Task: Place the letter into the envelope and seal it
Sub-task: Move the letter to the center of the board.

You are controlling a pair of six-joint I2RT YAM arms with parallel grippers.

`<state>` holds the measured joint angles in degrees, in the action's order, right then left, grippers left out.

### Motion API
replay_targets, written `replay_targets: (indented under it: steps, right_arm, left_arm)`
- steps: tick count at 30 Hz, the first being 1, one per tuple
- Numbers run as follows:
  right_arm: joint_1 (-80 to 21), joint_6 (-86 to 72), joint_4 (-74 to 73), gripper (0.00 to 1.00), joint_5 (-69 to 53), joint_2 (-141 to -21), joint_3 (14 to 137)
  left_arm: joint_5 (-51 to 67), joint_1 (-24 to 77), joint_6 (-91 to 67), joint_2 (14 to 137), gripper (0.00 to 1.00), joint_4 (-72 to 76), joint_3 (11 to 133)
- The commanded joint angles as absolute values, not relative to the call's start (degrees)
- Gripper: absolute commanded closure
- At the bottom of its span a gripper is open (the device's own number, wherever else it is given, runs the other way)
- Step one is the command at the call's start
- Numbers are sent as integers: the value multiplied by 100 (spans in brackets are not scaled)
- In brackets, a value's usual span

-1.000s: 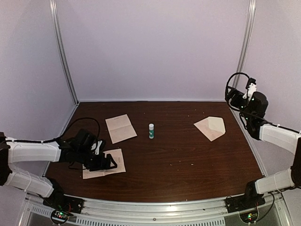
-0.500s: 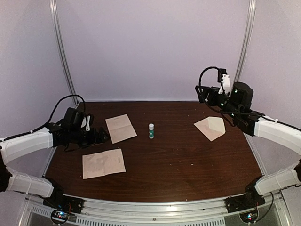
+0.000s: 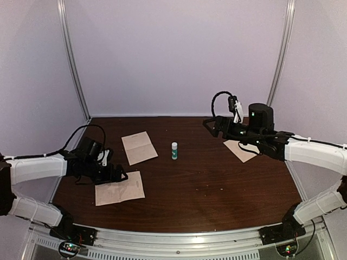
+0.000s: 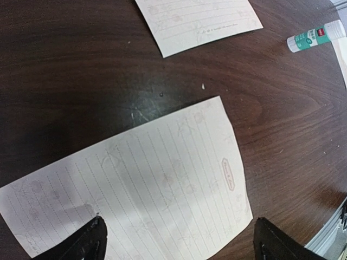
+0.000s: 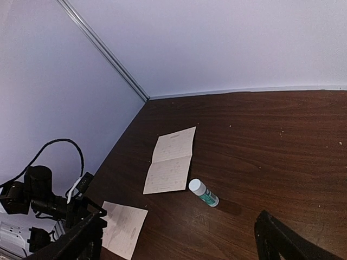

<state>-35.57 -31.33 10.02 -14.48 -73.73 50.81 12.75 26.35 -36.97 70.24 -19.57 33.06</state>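
L gripper [image 3: 120, 175] dropped back over near sheet [image 3: 123, 189], jaws spread; R gripper [image 3: 210, 125] swung left past envelope [image 3: 243, 152], jaws spread.

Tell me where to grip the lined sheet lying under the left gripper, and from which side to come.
The lined sheet lies flat on the table, so straight from above there is nothing to pinch. Probably best is its free corner toward the glue stick: bring the open left gripper in low from that side and slide one finger under the edge.
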Motion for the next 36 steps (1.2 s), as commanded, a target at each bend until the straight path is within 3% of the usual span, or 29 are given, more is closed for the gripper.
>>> replay_targets:
  steps: [1, 8, 21, 36]
  right_arm:
    - [-3586, -3497, 672, 2, -1580, -7345, 5290]
    - [-3584, -3362, 281, 1, -1609, -7073, 5196]
    - [-3585, -3150, 393, 0, -1790, -6372, 4684]
    - [-3586, -3379, 665, 0, -1710, -6223, 4334]
  left_arm:
    - [1190, 2657, -3757, 6968, 5, -1864, 3160]
    - [605, 2737, -4460, 6583, 5, -1878, 2872]
    - [-340, 3268, -4963, 7229, 4, -2042, 3166]
    - [153, 4350, -5574, 7896, 4, -956, 2999]
